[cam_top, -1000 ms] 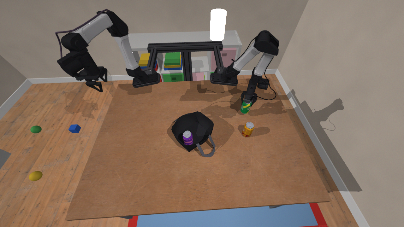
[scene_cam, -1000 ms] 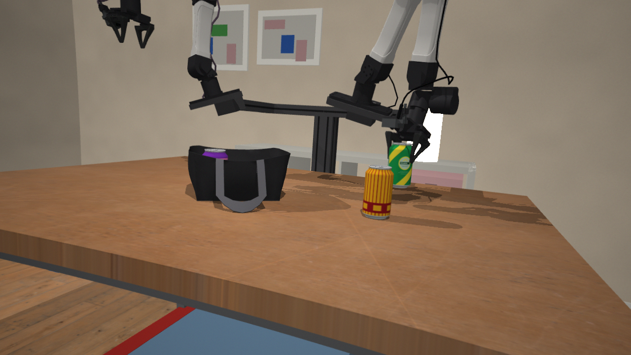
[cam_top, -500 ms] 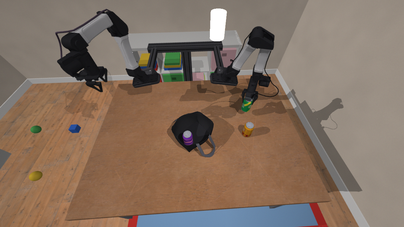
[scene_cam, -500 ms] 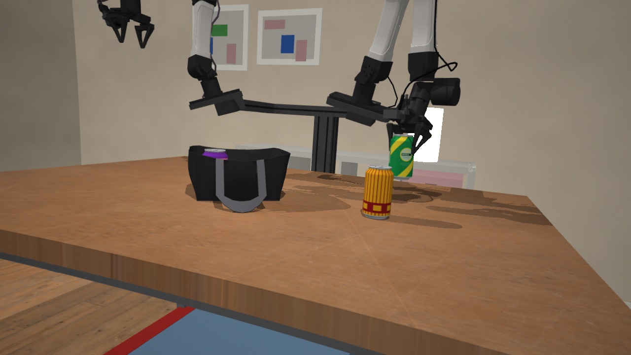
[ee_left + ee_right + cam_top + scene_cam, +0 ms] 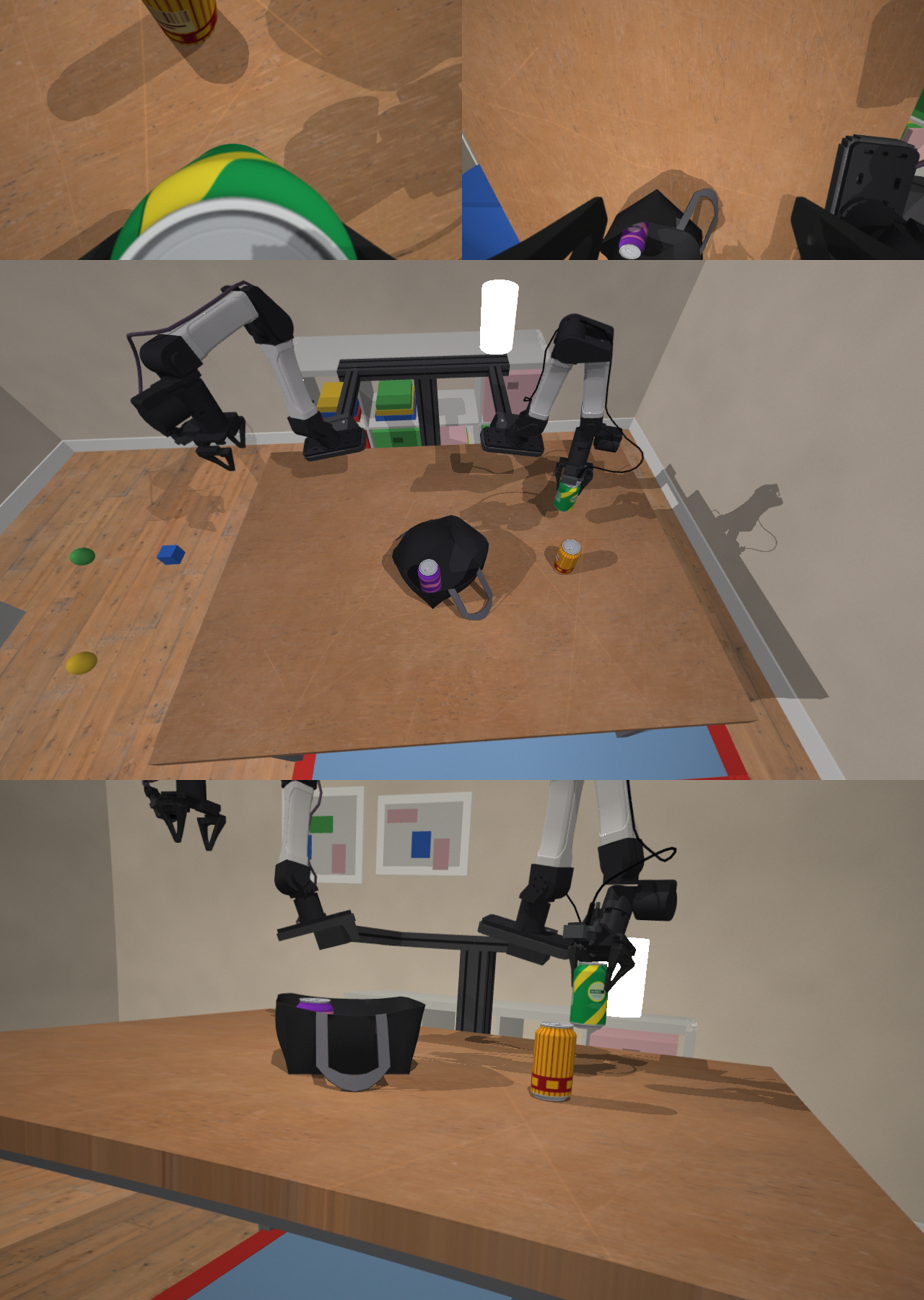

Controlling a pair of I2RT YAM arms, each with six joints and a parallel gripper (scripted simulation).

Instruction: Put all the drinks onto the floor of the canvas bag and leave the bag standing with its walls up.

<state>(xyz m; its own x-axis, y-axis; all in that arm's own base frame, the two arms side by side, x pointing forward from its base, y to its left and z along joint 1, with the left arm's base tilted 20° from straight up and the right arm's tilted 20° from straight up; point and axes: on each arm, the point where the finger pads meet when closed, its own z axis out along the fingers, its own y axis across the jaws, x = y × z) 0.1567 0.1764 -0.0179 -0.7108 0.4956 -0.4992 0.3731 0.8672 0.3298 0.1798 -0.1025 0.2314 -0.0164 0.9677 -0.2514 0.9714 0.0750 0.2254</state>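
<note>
The black canvas bag [image 5: 452, 538] [image 5: 351, 1041] [image 5: 655, 211] stands with its walls up. A purple can [image 5: 429, 579] [image 5: 314, 1007] [image 5: 634, 239] is inside near one wall, its top about level with the rim. My left gripper [image 5: 571, 486] [image 5: 591, 986] is shut on a green and yellow can [image 5: 565, 498] [image 5: 585, 1006] [image 5: 256, 180], held upright above the table. An orange can [image 5: 567, 558] [image 5: 554, 1058] [image 5: 184, 18] stands on the table between that can and the front edge. My right gripper [image 5: 237, 457] [image 5: 193, 845] [image 5: 698, 208] is open and empty, high and away from the bag.
The bag's grey handle [image 5: 475, 614] [image 5: 353, 1082] [image 5: 715, 213] hangs outside, down to the wooden table [image 5: 400, 687] [image 5: 452, 1142]. A black frame [image 5: 426, 366] carries the arm bases at the back edge. A blue block [image 5: 171, 555] lies on the floor beside the table.
</note>
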